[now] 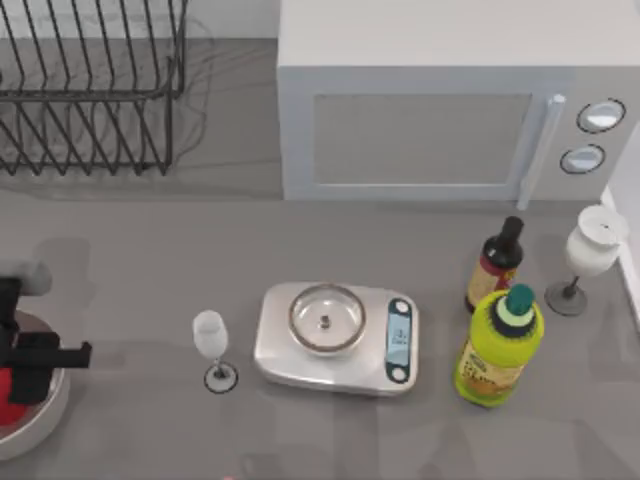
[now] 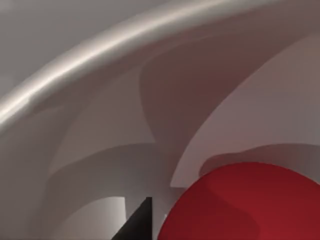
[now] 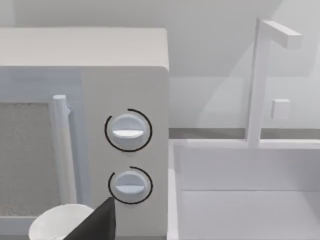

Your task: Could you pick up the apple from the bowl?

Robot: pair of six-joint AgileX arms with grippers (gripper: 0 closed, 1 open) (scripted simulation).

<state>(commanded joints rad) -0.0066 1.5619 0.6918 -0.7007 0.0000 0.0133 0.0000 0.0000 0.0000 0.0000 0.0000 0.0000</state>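
Note:
The white bowl (image 1: 48,425) sits at the table's front left edge, and a patch of the red apple (image 1: 12,410) shows inside it. My left gripper (image 1: 28,358) hangs directly over the bowl and hides most of the apple. In the left wrist view the bowl's thick rim (image 2: 100,55) curves overhead, the apple (image 2: 250,205) lies very near, and a dark part of my left gripper stands close beside it. The right arm is parked near the microwave; a dark part of my right gripper (image 3: 97,225) shows in the right wrist view.
A kitchen scale (image 1: 335,338) with a steel dish stands mid-table, a small wine glass (image 1: 212,345) to its left. To the right are a yellow-green bottle (image 1: 500,345), a dark bottle (image 1: 495,265) and a larger glass (image 1: 590,255). Microwave (image 1: 440,110) and dish rack (image 1: 90,90) stand behind.

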